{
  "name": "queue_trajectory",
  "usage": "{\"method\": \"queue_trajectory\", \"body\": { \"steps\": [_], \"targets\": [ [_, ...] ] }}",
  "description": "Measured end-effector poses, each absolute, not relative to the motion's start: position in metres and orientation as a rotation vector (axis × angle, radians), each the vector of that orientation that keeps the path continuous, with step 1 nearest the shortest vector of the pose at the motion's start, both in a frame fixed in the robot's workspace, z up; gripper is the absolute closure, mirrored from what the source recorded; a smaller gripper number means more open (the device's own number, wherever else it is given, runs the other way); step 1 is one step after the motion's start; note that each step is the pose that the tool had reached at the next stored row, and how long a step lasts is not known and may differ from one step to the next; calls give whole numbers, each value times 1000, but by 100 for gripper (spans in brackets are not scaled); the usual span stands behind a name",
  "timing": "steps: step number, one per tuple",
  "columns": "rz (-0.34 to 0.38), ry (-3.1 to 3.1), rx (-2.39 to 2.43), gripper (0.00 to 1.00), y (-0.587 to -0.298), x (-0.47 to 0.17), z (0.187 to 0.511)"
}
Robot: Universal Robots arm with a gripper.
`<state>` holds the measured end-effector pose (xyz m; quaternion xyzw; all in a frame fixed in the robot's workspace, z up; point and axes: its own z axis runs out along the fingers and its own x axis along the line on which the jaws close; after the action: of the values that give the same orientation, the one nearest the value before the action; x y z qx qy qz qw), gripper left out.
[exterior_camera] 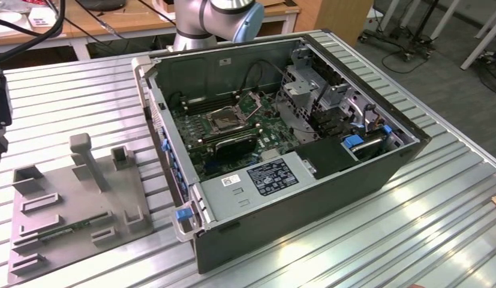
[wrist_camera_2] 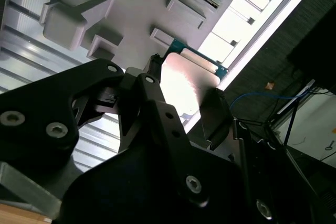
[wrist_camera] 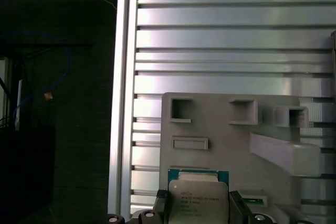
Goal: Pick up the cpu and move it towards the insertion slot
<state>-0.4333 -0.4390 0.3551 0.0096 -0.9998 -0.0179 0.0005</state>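
Two fingertips (wrist_camera: 238, 208) pinch the cpu (wrist_camera: 198, 198) by its edges. My tool (wrist_camera: 198, 206) is narrow, holding it above the grey tray (wrist_camera: 220, 129) by the bench (exterior_camera: 439, 216) edge. Thin purchase; a jolt could tilt or drop it. The insertion slot (exterior_camera: 224, 120) lies well apart, down inside the case (exterior_camera: 312, 198) — its walls could snag me.

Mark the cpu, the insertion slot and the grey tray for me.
cpu (wrist_camera: 198, 200): first wrist view, middle of its silvery metal top.
insertion slot (exterior_camera: 224, 119): exterior view, dark centre of the socket.
grey tray (exterior_camera: 63, 201): exterior view, bare flat part of its base.
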Motion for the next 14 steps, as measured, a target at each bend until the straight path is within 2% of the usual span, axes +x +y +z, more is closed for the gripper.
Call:
{"method": "queue_trajectory", "body": {
  "steps": [14],
  "targets": [
    [-57, -3140, 30, 46, -439, -423, 355]
  ]
}}
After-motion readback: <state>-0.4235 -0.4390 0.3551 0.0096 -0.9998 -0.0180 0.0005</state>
